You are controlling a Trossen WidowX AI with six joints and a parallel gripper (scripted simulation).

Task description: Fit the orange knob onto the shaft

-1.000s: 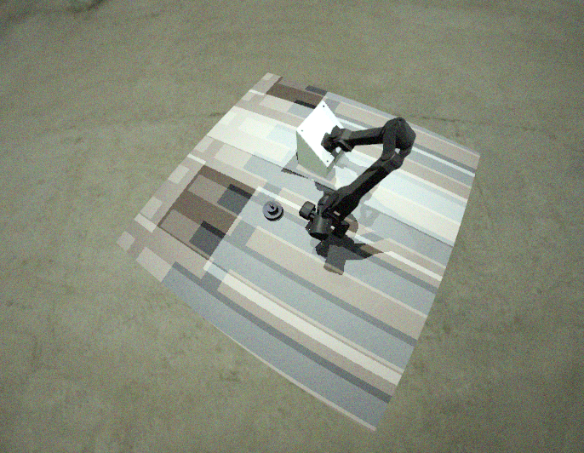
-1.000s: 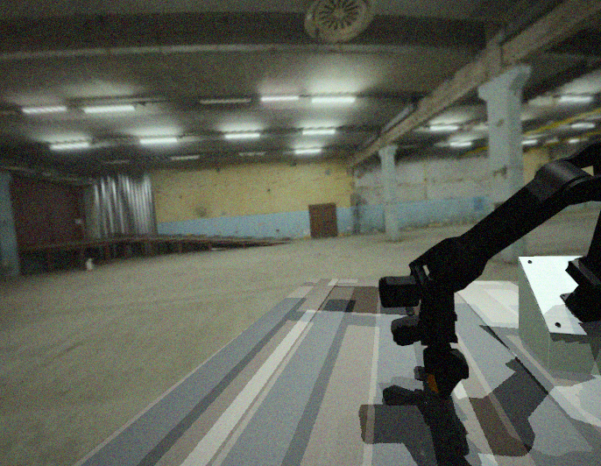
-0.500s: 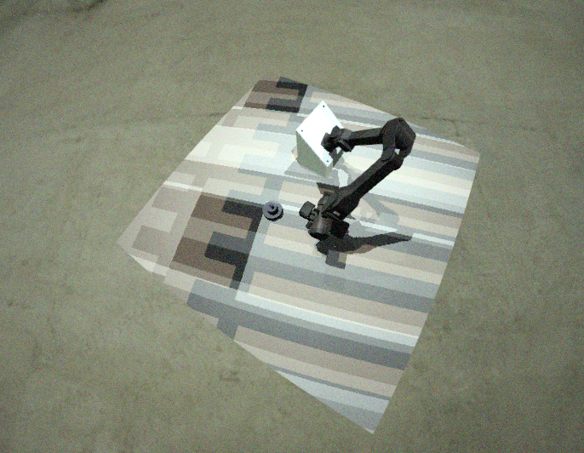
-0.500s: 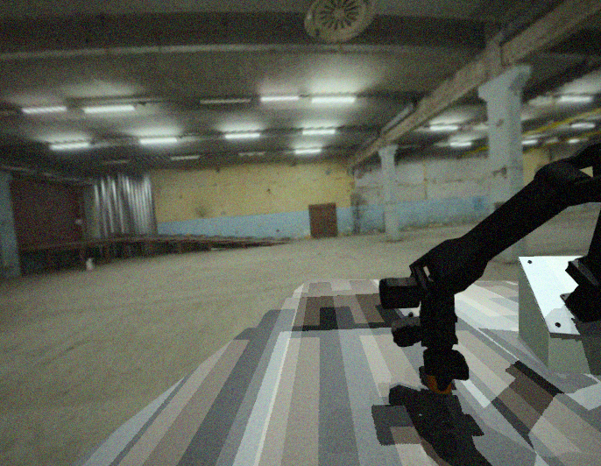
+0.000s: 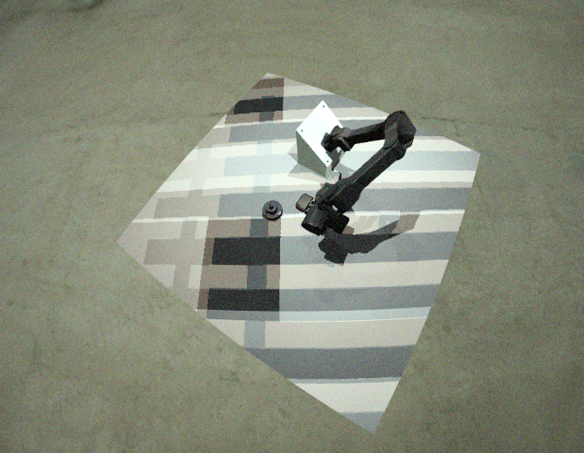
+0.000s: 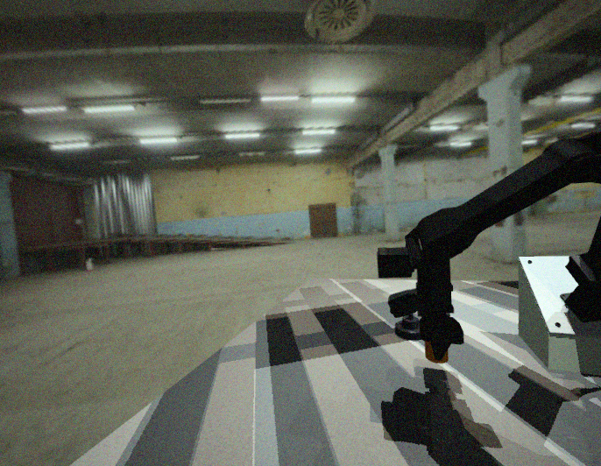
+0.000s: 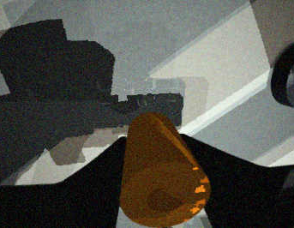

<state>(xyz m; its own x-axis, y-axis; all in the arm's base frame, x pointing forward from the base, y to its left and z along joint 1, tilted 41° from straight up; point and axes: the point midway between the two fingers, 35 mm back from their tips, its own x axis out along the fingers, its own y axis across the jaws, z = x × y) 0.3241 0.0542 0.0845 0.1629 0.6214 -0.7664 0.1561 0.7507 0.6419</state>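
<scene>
The orange knob (image 6: 429, 351) (image 7: 164, 193) is between the two fingers of my gripper (image 6: 439, 346) (image 7: 152, 140), which is shut on it. The knob is upright, low over the table; whether its underside touches the surface is not clear. In the top view the arm hides it. The dark round pedestal (image 5: 271, 212) (image 6: 404, 330) stands to the left of the gripper in the top view, a short way apart from it, with the small shaft (image 5: 271, 206) upright at its centre. Part of the pedestal (image 7: 278, 83) shows at the right edge of the wrist view. The shaft's flat side cannot be made out.
A pale box with a sloped white top (image 5: 316, 123) (image 6: 541, 295) stands beside the arm's base. The table top (image 5: 331, 335) has a pattern of stripes and dark blocks. The arm's shadow falls across it near the gripper.
</scene>
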